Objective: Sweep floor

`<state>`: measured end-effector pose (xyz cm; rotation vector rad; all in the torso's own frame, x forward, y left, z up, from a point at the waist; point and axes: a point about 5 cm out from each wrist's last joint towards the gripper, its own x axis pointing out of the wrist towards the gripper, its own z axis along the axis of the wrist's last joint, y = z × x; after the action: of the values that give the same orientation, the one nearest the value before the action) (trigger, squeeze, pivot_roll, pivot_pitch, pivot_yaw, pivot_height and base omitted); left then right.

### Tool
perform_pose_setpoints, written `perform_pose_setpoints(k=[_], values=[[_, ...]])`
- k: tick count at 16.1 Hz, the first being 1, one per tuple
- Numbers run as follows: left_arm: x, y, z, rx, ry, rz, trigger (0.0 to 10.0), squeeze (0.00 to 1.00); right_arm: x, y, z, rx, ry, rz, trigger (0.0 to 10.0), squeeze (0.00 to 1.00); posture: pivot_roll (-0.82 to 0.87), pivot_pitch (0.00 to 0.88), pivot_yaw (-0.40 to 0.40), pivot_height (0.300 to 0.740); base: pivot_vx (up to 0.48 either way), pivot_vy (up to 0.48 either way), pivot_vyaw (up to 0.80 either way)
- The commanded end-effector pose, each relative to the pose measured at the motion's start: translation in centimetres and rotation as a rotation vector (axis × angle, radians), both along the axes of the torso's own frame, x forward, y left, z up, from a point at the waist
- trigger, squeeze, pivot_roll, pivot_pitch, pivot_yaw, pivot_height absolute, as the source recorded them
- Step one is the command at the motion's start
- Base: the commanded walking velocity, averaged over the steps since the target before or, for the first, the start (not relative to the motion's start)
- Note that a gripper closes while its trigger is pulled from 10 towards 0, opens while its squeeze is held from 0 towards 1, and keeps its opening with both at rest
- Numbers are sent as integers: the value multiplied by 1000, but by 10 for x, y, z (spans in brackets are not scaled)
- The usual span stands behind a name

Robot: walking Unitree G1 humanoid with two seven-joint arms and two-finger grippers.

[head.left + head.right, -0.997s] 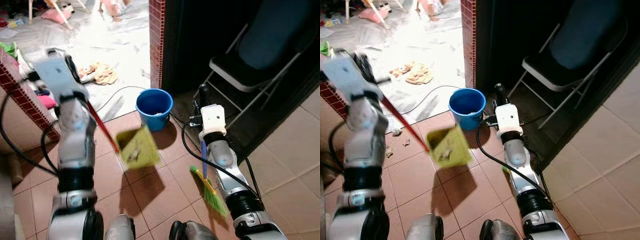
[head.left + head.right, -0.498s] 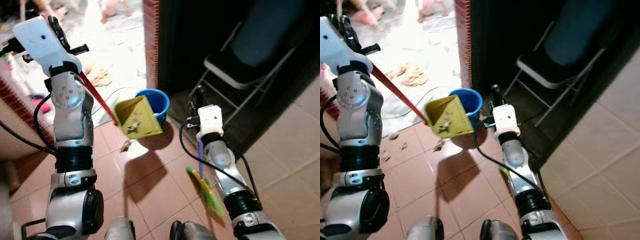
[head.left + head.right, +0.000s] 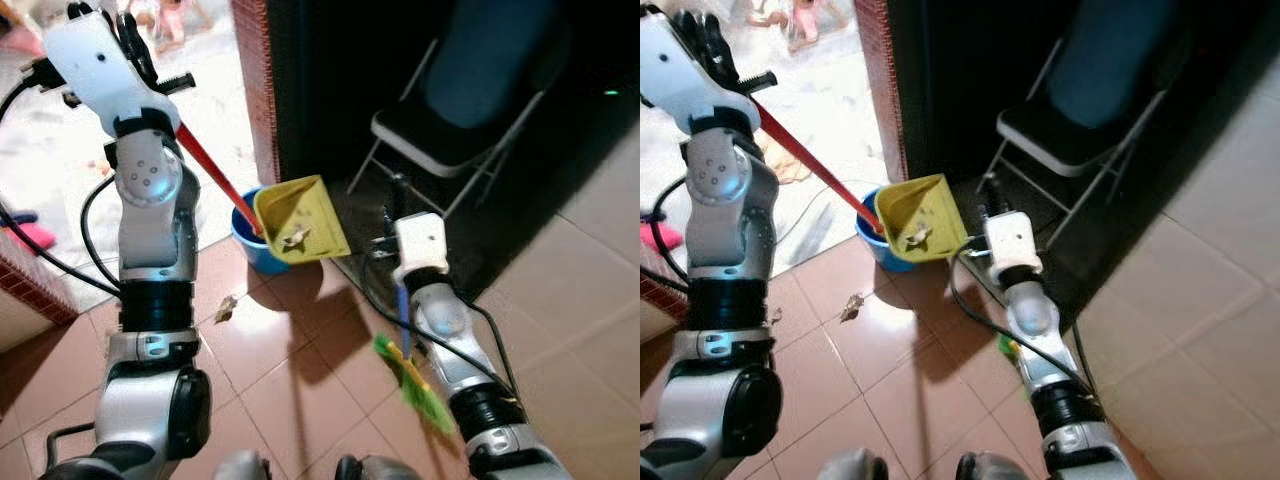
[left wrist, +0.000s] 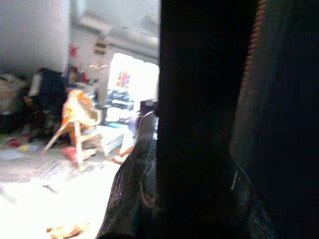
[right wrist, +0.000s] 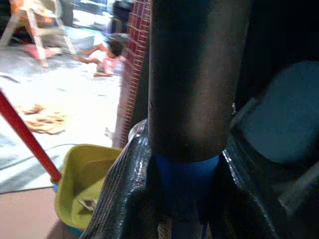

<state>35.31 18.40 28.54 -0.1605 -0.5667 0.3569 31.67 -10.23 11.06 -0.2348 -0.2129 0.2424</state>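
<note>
My left gripper (image 3: 128, 35) is raised at the upper left and shut on the red handle (image 3: 210, 172) of a yellow dustpan (image 3: 310, 215). The pan hangs tilted over the rim of a blue bucket (image 3: 247, 252), with bits of litter (image 3: 293, 238) inside it. My right gripper (image 3: 400, 192) is lower, by the dark doorway, and shut on the blue handle (image 5: 184, 189) of a broom. The broom's green bristles (image 3: 418, 388) trail back beside my right forearm. A dry leaf (image 3: 226, 307) lies on the tiles near the bucket.
A folding chair (image 3: 450, 120) stands in the dark recess behind the right gripper. A red brick pillar (image 3: 255, 90) rises behind the bucket, and a low brick wall (image 3: 35, 290) is at the left. A person (image 5: 110, 56) lies on the bright floor beyond.
My left arm has lifted and carried the dustpan from over the tiles to over the bucket. The view has shifted too. My right arm and the broom have moved a little.
</note>
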Motion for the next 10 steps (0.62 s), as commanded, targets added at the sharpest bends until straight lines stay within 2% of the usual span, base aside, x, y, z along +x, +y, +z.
perform_pose_setpoints(k=[1, 6, 10], values=[[-5, -3, 23, 26, -108, 5, 10000, 0, -1, 0, 10, -17, -58, 18, 10000, 0, -39, 65, 20, 740, 431, 0, 756], [-6, 3, 22, 24, -116, 20, 10000, 0, -3, 4, 10, 3, -60, 28, 10000, 0, -39, 62, 20, 740, 427, 0, 645], [-3, 3, 20, 17, -112, 24, 10000, 0, -3, 4, 10, 6, -58, 36, 10000, 0, -40, 54, 18, 740, 419, 60, 0]])
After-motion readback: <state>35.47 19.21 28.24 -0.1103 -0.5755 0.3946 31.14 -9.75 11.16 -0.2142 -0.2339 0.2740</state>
